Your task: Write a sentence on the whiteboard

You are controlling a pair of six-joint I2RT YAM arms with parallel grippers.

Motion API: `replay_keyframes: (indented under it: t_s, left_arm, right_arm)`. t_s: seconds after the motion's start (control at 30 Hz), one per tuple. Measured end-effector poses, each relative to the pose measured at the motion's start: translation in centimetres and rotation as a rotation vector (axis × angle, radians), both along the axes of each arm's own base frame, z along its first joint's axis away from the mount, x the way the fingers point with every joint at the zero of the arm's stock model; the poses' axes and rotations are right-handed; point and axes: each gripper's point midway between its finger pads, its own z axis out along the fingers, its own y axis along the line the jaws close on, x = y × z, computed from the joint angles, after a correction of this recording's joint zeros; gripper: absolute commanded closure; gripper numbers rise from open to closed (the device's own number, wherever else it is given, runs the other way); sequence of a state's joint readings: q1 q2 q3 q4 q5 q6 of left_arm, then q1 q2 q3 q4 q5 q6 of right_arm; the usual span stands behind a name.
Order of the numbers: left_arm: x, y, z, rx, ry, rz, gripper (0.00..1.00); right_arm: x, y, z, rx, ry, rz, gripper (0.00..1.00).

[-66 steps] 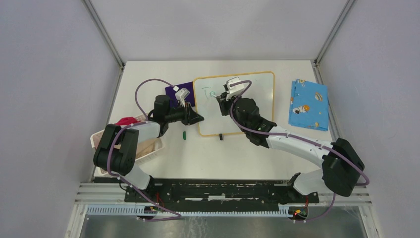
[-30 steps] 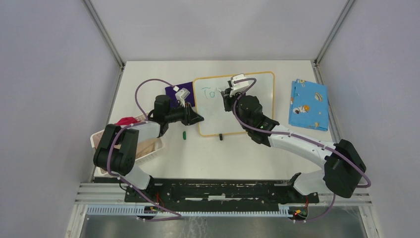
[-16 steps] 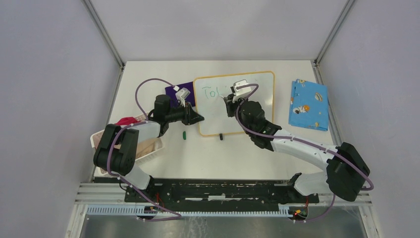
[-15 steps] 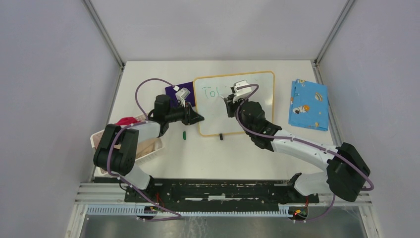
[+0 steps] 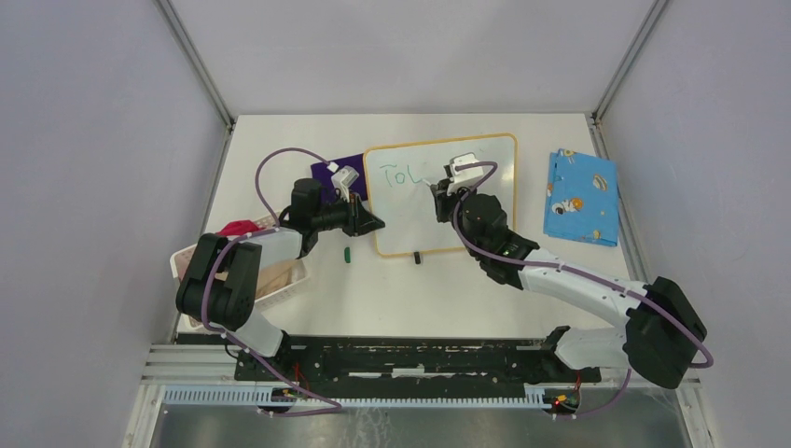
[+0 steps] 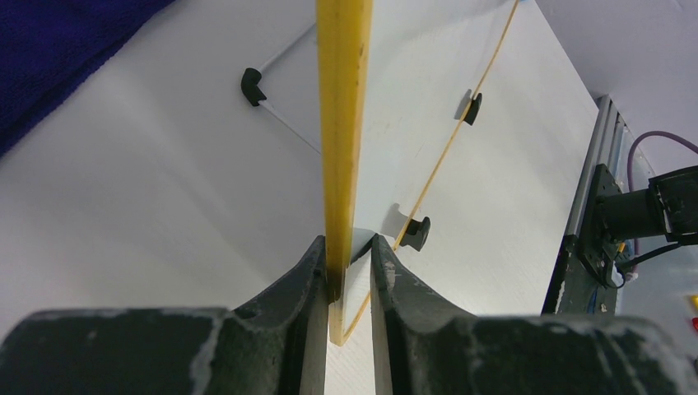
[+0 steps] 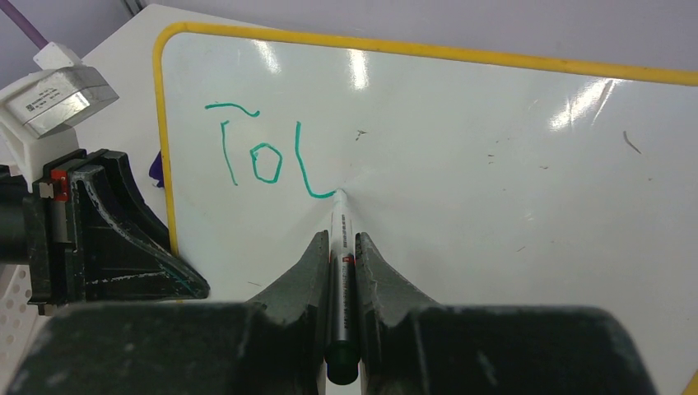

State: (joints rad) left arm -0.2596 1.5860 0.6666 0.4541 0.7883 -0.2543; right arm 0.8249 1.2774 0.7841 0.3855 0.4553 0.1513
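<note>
The whiteboard with its orange frame lies at the table's middle back; it fills the right wrist view. Green marker letters "To" and part of a third letter stand at its upper left, also visible from above. My right gripper is shut on a marker whose tip touches the board at the end of the last stroke. My left gripper is shut on the whiteboard's left frame edge, seen from above at the board's left side.
A blue patterned cloth lies right of the board. A dark purple cloth lies behind the left gripper. A white basket with a red cloth sits at the left. A small green marker cap lies by the board's lower left.
The right gripper moved rightward along the board with the marker. The green writing grew from a faint "T" to "To" plus a further stroke. The left arm has not moved.
</note>
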Motion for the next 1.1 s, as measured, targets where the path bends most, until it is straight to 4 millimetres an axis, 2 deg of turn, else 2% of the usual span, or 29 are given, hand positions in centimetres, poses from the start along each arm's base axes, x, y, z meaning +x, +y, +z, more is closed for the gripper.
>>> replay_keyframes:
  t_s: [0.13,0.33,0.7,1.1]
  left_arm:
    - [0.0,0.0,-0.1,0.002,0.002,0.000,0.98]
    - [0.0,0.0,-0.1,0.002,0.002,-0.001,0.98]
    - [0.0,0.0,-0.1,0.002,0.002,-0.001,0.98]
    - [0.0,0.0,-0.1,0.002,0.002,-0.001,0.98]
  right_arm:
    - [-0.2,-0.3,0.6,0.012,-0.011,0.002,1.00]
    - [-0.6,0.4,1.6,0.041,-0.033,0.053,1.00]
    - [-0.7,0.8,1.7,0.040,-0.033,0.068,1.00]
    - [0.0,-1.9,1.4,0.029,-0.038,-0.076,1.00]
